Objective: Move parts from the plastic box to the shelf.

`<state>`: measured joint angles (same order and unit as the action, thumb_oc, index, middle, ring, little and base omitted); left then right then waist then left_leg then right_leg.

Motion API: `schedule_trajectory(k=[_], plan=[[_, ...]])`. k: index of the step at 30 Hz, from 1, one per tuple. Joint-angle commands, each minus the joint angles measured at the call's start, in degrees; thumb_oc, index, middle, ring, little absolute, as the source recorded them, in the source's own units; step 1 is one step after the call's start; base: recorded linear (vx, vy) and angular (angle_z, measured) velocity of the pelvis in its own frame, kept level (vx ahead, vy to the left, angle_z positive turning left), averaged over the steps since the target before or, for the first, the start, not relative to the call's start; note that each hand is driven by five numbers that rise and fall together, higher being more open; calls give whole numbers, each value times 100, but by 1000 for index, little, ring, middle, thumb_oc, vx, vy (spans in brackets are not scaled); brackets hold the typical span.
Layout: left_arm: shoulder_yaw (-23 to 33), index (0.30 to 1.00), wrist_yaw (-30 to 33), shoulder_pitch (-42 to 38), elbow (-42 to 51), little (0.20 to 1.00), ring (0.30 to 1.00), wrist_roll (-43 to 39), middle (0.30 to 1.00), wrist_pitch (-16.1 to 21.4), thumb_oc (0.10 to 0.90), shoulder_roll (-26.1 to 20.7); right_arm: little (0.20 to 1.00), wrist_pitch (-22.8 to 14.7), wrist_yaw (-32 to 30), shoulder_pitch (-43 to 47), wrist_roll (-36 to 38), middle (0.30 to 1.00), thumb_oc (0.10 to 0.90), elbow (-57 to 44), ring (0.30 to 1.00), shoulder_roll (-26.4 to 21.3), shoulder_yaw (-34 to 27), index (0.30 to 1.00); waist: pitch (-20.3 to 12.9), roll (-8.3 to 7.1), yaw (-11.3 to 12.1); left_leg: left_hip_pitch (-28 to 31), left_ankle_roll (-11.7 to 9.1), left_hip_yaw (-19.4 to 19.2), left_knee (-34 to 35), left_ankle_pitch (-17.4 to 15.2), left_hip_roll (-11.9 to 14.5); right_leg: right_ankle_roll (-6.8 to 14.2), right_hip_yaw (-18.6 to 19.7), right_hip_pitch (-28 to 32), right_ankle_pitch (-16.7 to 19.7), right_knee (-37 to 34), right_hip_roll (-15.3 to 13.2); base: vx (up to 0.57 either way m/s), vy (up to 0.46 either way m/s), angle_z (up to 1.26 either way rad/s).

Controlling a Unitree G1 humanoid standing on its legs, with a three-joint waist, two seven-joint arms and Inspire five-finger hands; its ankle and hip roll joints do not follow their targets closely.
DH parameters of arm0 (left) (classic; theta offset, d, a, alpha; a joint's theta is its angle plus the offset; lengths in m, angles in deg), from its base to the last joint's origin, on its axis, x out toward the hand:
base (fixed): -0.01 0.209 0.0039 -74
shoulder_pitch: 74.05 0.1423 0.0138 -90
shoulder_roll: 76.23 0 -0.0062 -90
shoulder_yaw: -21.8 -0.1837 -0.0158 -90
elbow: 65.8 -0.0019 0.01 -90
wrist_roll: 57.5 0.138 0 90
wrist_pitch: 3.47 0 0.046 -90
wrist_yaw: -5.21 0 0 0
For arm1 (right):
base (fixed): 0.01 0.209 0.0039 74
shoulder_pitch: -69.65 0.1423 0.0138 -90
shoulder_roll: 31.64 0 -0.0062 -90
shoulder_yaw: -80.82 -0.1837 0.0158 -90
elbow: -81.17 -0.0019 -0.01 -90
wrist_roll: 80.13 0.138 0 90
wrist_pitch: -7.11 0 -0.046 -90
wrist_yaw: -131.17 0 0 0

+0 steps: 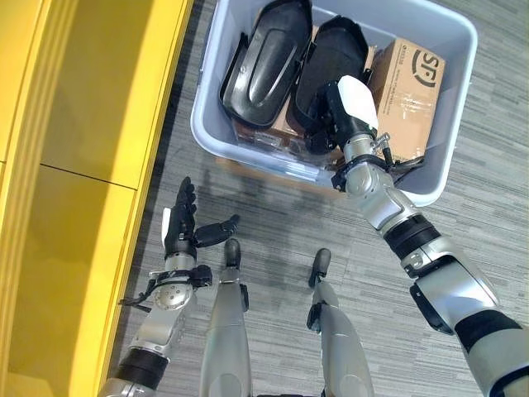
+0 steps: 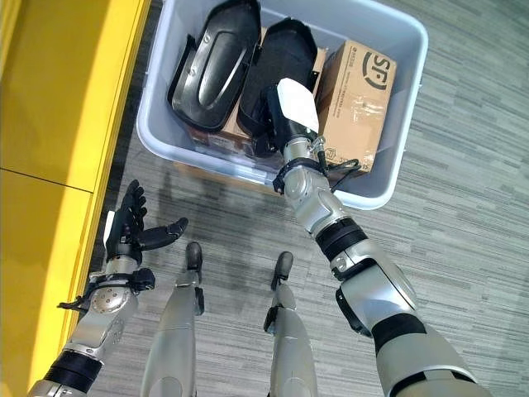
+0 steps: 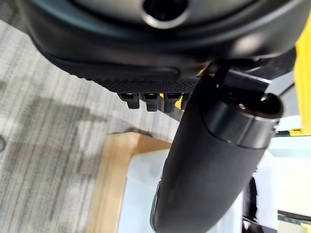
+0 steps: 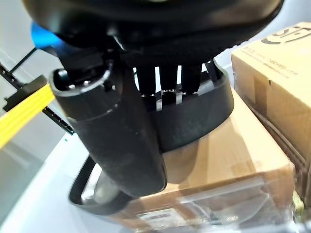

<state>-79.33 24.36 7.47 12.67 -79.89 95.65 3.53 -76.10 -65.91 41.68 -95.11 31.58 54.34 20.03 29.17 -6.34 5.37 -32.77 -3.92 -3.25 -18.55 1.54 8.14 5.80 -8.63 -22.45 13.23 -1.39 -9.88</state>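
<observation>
Scanning left to right: yellow shelf fills the left side of the frame, nothing visible on it. Left hand hovers over the floor in the lower left, fingers straight and spread, thumb out, holding nothing. Plastic box sits top centre to right, still loaded: two black moulded parts, the left black part and the right black part, leaning side by side, with a cardboard carton at the right end and more cartons under them. Right hand reaches down into the box; wrist view shows its fingers hooked over the right black part's rim, thumb alongside. Looks like a grasp forming. Judging progress: barely started; lift, carry and every other part remain.
</observation>
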Motion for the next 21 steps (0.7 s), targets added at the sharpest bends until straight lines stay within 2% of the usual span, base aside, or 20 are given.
schedule_trajectory(k=[1,8,9,10,12,13,14,17,21], plan=[[29,1000,-244,261,416,1000,1000,-106,1000,431,900,-357,300,-313,-28,268,103,300,400,-399,300,-13,-161,300,-242,2,68,577,139,-45,680,-183,-94,345,46,1085,-1188,565,-152,81,-38,-1],[39,1000,-622,531,387,1000,1000,-308,1000,379,900,-364,300,-335,93,133,182,300,400,-696,300,-86,-325,300,-970,-127,30,1269,89,-155,1095,-81,-48,390,21,1611,-1098,334,-197,63,-50,-4],[30,1000,-713,585,438,1000,1000,-356,1000,359,900,-377,300,-338,119,143,172,300,400,-756,300,-106,-350,300,-1183,-138,11,1446,72,-193,1230,-40,-46,418,-6,1759,-1023,261,-244,51,-37,-4],[32,1000,-715,593,442,1000,1000,-358,1000,358,900,-377,300,-336,121,137,171,300,400,-760,300,-105,-350,300,-1183,-140,10,1464,72,-195,1252,-32,-49,419,-7,1772,-1018,248,-245,37,-39,-8],[37,1000,-777,631,425,1000,1000,-369,1000,324,900,-384,300,-344,142,133,179,300,400,-852,300,-120,-369,300,-1392,-137,-31,1649,60,-240,1407,22,-20,436,19,1863,-969,202,-261,50,-18,-8],[65,1000,-854,681,386,1000,1000,-344,1000,273,900,-373,300,-378,161,100,226,300,400,-970,300,-156,-437,300,-1693,-126,-97,1915,30,-340,1637,97,-1,475,65,1990,-896,132,-271,51,-13,-3],[64,1000,-856,686,383,1000,1000,-344,1000,274,900,-370,300,-375,164,92,225,300,400,-977,300,-157,-435,300,-1695,-127,-94,1937,29,-348,1668,110,-3,476,69,1999,-891,120,-272,43,-24,-6],[51,1000,-968,780,271,1000,1000,-271,1000,189,900,-303,300,-393,198,68,135,300,400,-1140,300,-235,-507,300,-2058,-113,-172,2223,-4,-423,1929,195,23,503,111,2170,-863,16,-284,42,-23,-10],[41,1000,-1052,830,274,1000,1000,-206,1000,132,900,-262,300,-386,242,55,-12,300,400,-1346,300,-325,-553,300,-2266,-81,-221,2441,-32,-491,2100,252,59,514,154,2286,-867,-35,-282,29,-17,-7]])
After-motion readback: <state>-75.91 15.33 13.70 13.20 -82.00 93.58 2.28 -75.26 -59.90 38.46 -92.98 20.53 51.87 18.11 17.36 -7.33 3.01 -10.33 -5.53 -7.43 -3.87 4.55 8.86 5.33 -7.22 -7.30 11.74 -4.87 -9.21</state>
